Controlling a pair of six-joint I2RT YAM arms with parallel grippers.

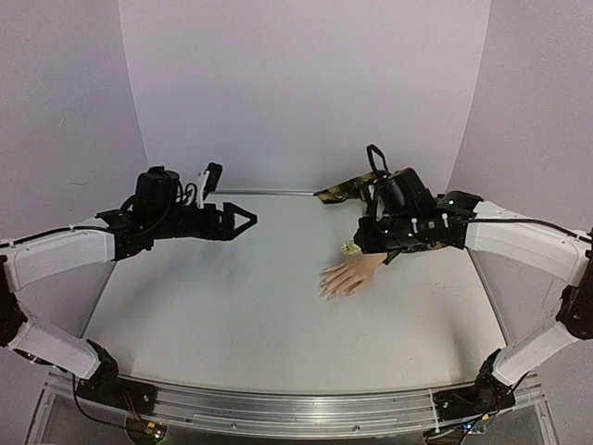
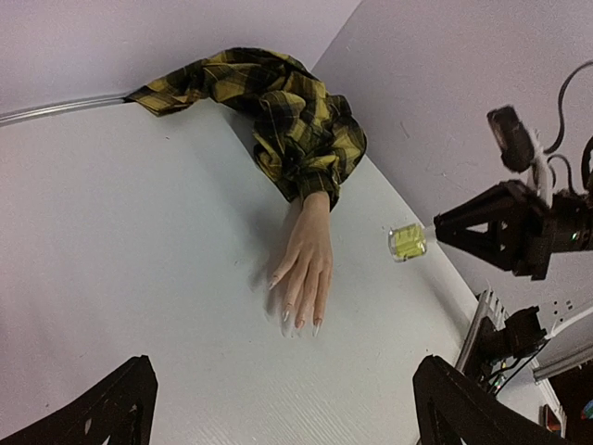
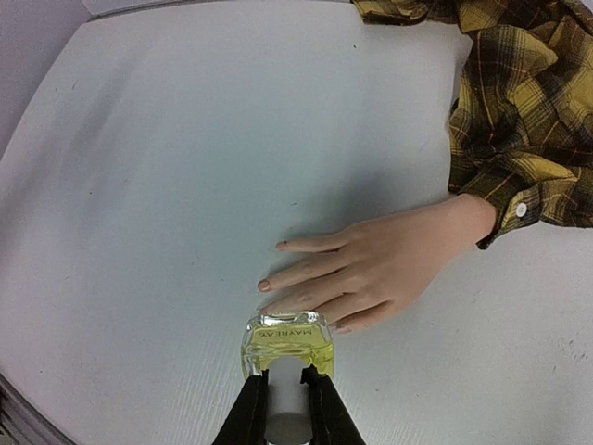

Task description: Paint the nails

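Observation:
A skin-coloured mannequin hand [image 1: 347,276] lies flat on the white table, fingers toward the near side, in a yellow-and-black plaid sleeve [image 1: 335,192]. Its nails [image 2: 298,323] show at the fingertips; they also show in the right wrist view [image 3: 264,286]. My right gripper [image 1: 359,243] is shut on the white cap of a small yellowish bottle [image 3: 287,343] and holds it in the air just beside the fingers. The bottle also shows in the left wrist view [image 2: 406,242]. My left gripper [image 1: 243,222] is open and empty, held above the table to the left of the hand.
The plaid sleeve [image 2: 287,120] trails back to the rear wall. The white table [image 1: 232,306] ends in a metal rail at the near edge. Lilac walls close in the back and both sides.

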